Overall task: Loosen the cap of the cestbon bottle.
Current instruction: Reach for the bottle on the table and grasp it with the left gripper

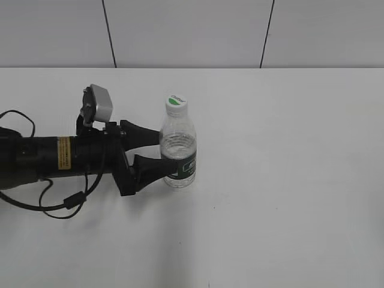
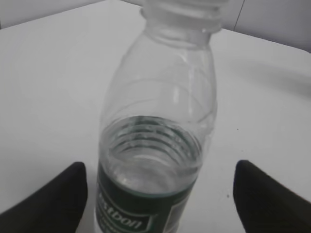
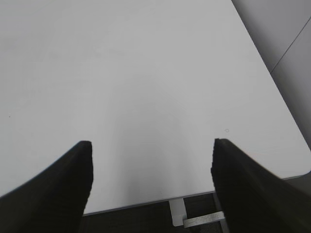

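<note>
The cestbon bottle (image 1: 179, 150) stands upright on the white table, clear and ribbed with a dark green label band low down. Its white cap (image 1: 176, 102) with a green mark sits on top. My left gripper (image 1: 161, 152) is open, reaching in from the left with one finger on each side of the bottle's lower body. In the left wrist view the bottle (image 2: 155, 145) fills the middle between the two open fingers (image 2: 158, 194), with a gap on each side. The cap is cut off at that view's top edge. My right gripper (image 3: 151, 165) is open and empty, and does not show in the exterior view.
The white table (image 1: 288, 180) stretches to the right of the bottle. Its near edge (image 3: 146, 203) shows in the right wrist view, with a metal bracket (image 3: 199, 219) below it. A grey panelled wall (image 1: 192, 30) stands behind the table.
</note>
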Controlling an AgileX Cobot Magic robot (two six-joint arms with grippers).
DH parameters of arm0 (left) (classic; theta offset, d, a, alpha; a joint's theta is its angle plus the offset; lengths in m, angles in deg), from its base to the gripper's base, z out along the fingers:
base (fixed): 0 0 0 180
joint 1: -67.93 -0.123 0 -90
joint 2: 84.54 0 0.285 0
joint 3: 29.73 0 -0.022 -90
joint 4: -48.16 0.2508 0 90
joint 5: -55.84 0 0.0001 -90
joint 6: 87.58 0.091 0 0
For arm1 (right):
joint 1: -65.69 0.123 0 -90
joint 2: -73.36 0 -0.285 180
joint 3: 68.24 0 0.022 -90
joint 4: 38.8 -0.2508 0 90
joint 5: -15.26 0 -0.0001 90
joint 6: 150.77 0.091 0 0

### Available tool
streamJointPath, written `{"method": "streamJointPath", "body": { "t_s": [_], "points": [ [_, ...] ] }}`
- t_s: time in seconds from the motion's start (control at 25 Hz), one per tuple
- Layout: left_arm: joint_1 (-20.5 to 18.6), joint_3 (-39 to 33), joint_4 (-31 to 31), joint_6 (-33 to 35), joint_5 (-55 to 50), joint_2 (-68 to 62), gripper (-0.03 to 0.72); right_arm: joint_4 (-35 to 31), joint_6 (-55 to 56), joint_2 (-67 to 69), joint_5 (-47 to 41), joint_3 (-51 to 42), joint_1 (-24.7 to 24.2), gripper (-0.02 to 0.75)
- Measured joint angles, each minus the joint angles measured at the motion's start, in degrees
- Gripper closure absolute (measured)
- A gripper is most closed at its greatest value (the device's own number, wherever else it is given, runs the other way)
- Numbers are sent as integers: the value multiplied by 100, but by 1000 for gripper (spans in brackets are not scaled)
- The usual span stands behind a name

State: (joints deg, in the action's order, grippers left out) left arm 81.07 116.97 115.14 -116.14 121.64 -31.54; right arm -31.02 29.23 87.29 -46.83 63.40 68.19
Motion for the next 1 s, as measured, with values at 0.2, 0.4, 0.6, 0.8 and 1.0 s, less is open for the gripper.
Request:
{"method": "streamJointPath", "body": {
  "t_s": [0.2,0.4,0.6,0.8,1.0],
  "points": [
    [293,489,11,-50,0,-374,136,0,0,0,-5,0,0,154],
    [552,957,-15,-157,1,-697,136,0,0,0,-5,0,0,154],
    [596,1051,-30,-191,-3,-865,136,0,0,0,-5,11,0,154],
    [596,1051,-30,-205,13,-872,136,0,0,0,-5,11,0,154],
    [596,1051,-47,-205,19,-872,143,0,0,0,-5,11,0,154]
  ]
}}
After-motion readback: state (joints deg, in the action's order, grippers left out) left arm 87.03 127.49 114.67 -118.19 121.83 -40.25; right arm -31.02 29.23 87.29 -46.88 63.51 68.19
